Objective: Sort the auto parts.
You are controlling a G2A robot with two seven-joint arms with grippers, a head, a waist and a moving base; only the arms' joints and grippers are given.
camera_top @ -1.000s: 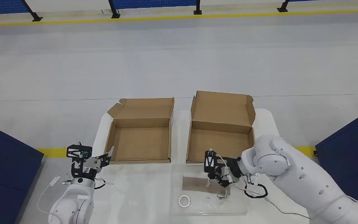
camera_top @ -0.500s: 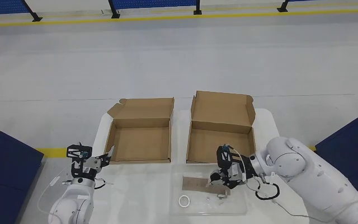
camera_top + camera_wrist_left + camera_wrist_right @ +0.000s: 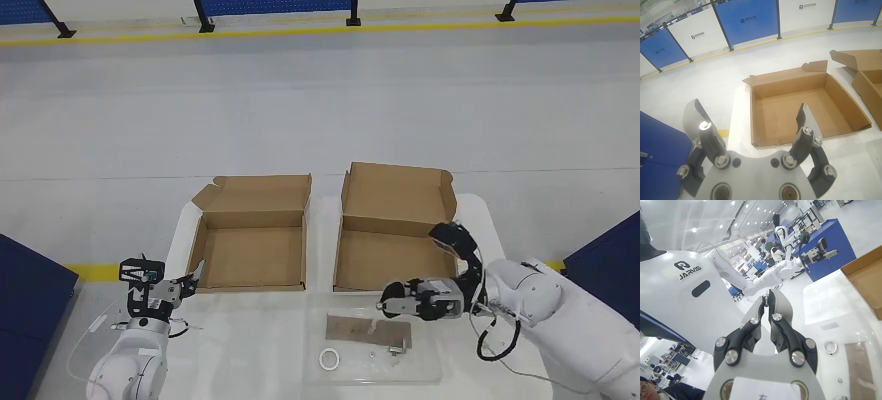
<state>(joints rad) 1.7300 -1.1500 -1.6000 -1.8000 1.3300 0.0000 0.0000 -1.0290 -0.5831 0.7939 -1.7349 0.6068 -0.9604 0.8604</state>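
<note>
My right gripper [image 3: 386, 304] hangs high above the clear tray [image 3: 425, 372], close to the front wall of the right cardboard box [image 3: 392, 287]. It is shut on a small metal screw [image 3: 766, 300] pinched between its fingertips. In the tray lie a white ring [image 3: 329, 358], a brown cardboard strip [image 3: 365, 330] and a few tiny metal parts [image 3: 385, 355]. The ring [image 3: 831, 347] also shows in the right wrist view. My left gripper [image 3: 749, 105] stands open and empty at the table's front left corner, facing the empty left cardboard box [image 3: 791, 113].
Both open boxes, the left box [image 3: 250, 255] and the right one, sit side by side at the back of the white table [image 3: 260, 340], lids folded back. Blue cabinets [image 3: 30, 300] flank the table on both sides.
The right gripper has lifted off the cardboard strip in the tray and turned, its wrist swinging out to the right. The left arm has kept still.
</note>
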